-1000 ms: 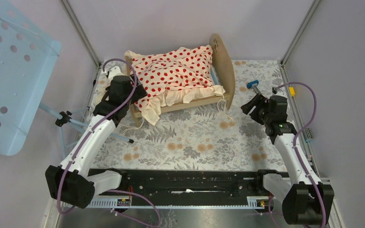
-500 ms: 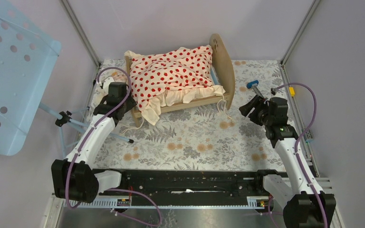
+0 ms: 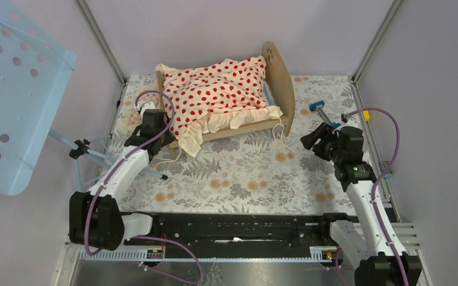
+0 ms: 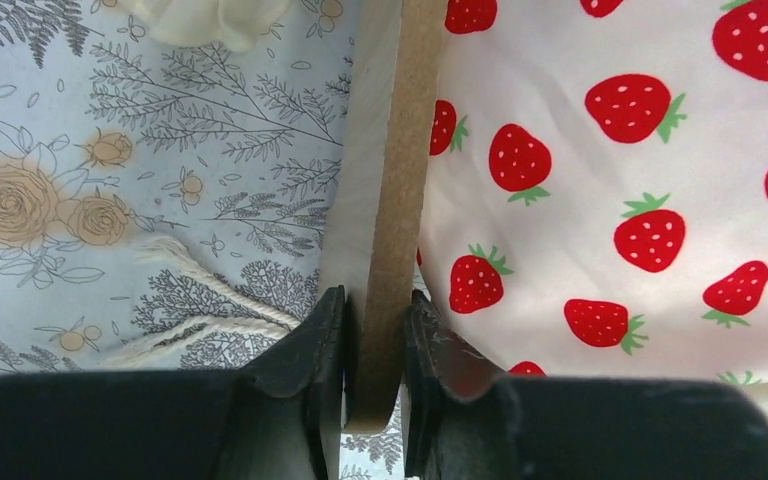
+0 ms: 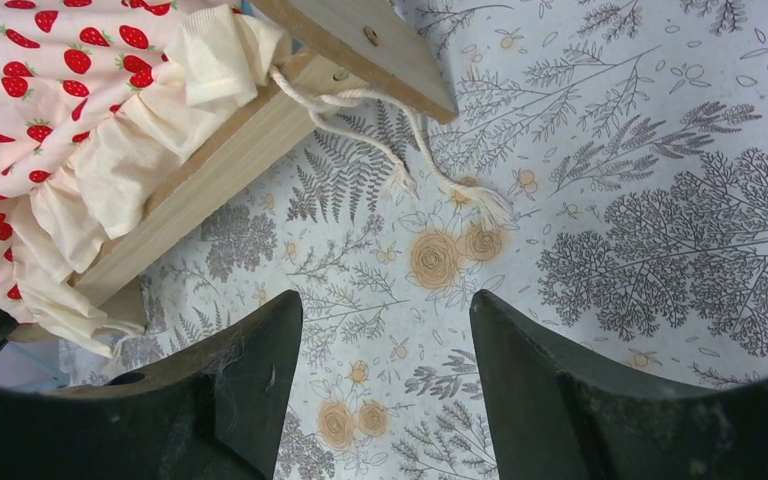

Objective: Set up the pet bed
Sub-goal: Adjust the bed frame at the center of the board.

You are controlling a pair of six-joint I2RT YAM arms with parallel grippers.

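Observation:
The pet bed (image 3: 280,83) is a light-wood frame standing at the back of the floral mat, headboard to the right. A red-dotted cream ruffled blanket (image 3: 220,89) covers it and spills over the near rail; the mattress is hidden. My left gripper (image 3: 158,132) is at the bed's left end. In the left wrist view it (image 4: 375,330) is shut on the edge of the wooden footboard (image 4: 390,150), with the blanket (image 4: 610,150) to the right. My right gripper (image 3: 311,140) hangs open to the right of the headboard, over bare mat (image 5: 385,320).
A light-blue perforated panel on a stand (image 3: 12,101) leans at the left. A blue-handled tool (image 3: 317,106) and a small yellow piece (image 3: 366,114) lie at the back right. White cords (image 5: 400,160) trail from the bed onto the mat. Metal posts frame the corners.
My left gripper has closed onto the footboard edge, and its wrist has shifted slightly towards the near side. The right arm has drifted a little nearer, still open.

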